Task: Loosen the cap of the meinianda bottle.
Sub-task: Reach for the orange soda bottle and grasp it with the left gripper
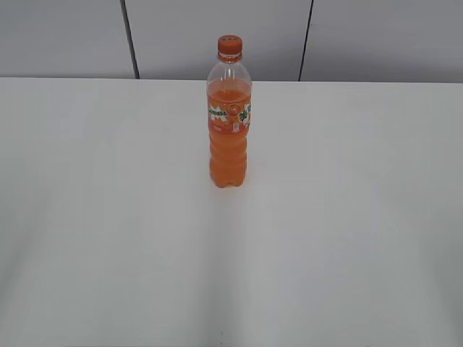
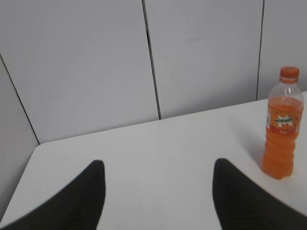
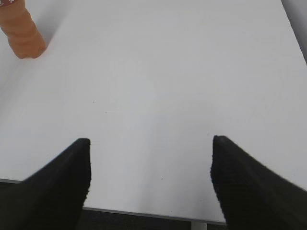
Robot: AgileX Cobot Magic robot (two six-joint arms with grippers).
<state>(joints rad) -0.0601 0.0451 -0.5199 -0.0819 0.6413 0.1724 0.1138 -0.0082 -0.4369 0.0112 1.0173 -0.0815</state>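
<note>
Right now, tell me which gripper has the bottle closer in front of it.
The left gripper: its wrist view shows the whole meinianda bottle, cap included. The right gripper sees only its base, farther away.

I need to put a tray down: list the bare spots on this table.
White table is bare on all sides of the tall clear plastic bottle of orange drink: left, right and the whole near half. The only occupied spot is the bottle, standing mid-table near the far edge.

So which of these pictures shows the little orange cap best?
The exterior view: the cap sits sharp, near centre, atop the meinianda bottle. The left wrist view shows it blurrier near the right edge. The right wrist view shows only the bottle's base.
</note>
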